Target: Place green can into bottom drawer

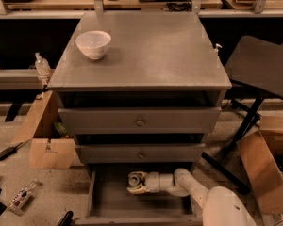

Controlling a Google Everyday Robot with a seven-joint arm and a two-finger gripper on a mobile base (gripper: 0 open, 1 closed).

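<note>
The bottom drawer (111,202) of the grey cabinet is pulled open and shows its grey tray floor. My gripper (136,183) is inside it, in the middle near the back, just under the middle drawer's front. My white arm (188,187) reaches in from the lower right. I cannot make out the green can; it may be hidden at the gripper. The two knobbed drawers (140,122) above are closed.
A white bowl (93,44) stands on the cabinet top (155,55) at the back left. A cardboard box (45,147) lies left of the cabinet. A black chair (262,67) and more cardboard (262,173) are on the right. A small bottle (22,197) lies on the floor.
</note>
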